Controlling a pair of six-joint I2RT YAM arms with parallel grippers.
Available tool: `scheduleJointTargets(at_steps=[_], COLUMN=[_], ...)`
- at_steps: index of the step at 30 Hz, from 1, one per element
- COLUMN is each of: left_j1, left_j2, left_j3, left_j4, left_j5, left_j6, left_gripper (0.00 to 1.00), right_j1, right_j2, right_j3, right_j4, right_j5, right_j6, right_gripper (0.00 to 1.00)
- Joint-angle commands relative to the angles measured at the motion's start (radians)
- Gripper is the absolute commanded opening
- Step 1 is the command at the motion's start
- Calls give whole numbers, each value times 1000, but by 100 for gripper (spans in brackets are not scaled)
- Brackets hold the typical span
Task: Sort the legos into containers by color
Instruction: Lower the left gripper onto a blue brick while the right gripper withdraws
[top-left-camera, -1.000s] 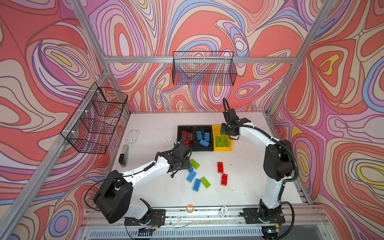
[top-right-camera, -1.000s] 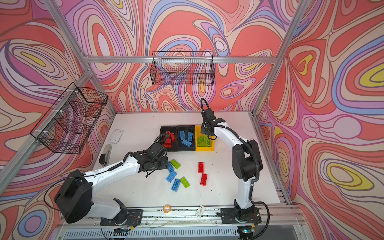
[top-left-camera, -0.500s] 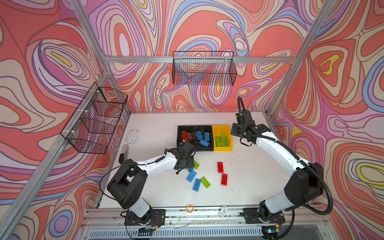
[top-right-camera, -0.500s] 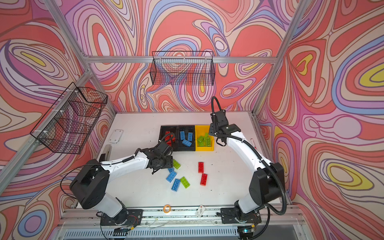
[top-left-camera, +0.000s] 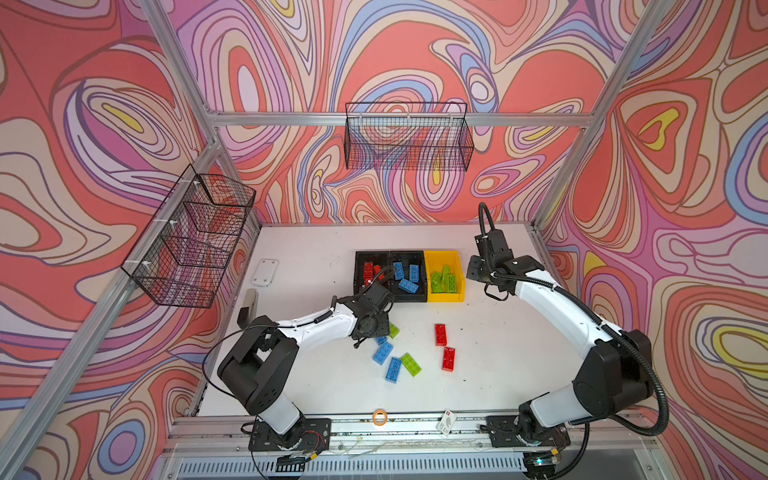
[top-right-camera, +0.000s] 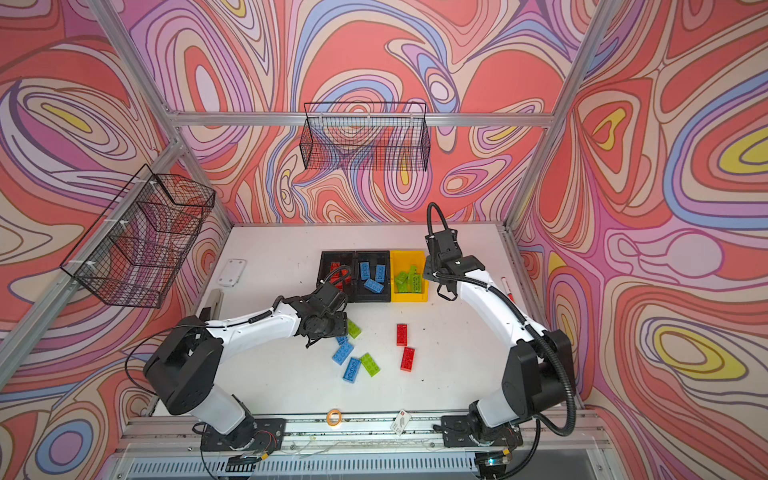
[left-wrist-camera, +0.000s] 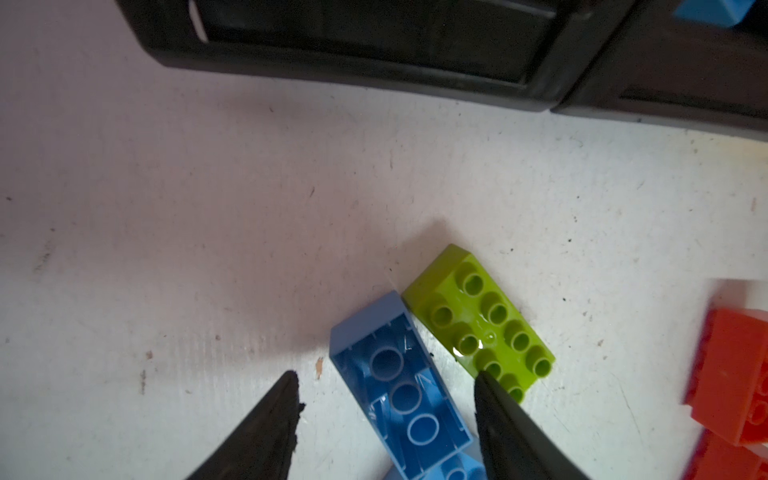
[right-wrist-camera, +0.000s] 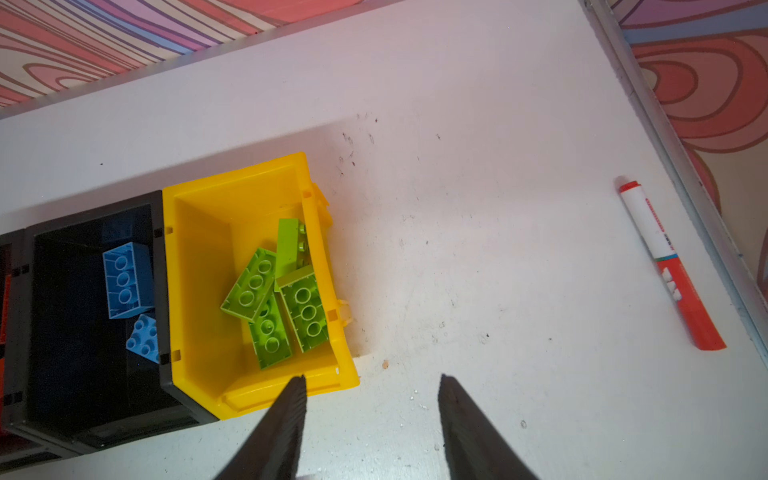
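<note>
**Left fingers astride an upturned blue brick, skewed to the jaws**

- Left gripper: jaws spread, nothing pinched. The blue brick lies on the table between the fingertips, hollow side up.
- Its long axis runs slantwise to the line joining the two tips, not square to it. A squeeze would likely meet corners first and twist the brick.
- A green brick sits just beside the blue one, nearly touching along one long side. One fingertip comes down at that seam, so it may nudge the green brick.
- In a top view the blue bin lies at about 1 o'clock from this wrist, near.
- Right gripper: jaws apart, empty, hanging at 3 o'clock of the yellow bin. It is well apart from the loose bricks, so the left arm is the nearer.
</note>
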Motion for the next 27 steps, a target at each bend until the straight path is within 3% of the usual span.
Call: scheduleJointTargets(at_steps=[1, 20, 27], left_j1=[-4, 9, 13], left_j2=[24, 6, -36], left_j3=[-4, -54, 15], left_j4=[-5, 6, -72], left_j5=[-18, -35, -82], left_j6=[2, 27, 88], left_gripper=[68, 40, 32], right_j1=[-8, -20, -21], right_j2=[-25, -60, -62], right_j3=[-22, -53, -57], right_j4=[6, 4, 1], right_j5=[-8, -10, -19], right_j6=[12, 21, 20], right_gripper=[55, 54, 54])
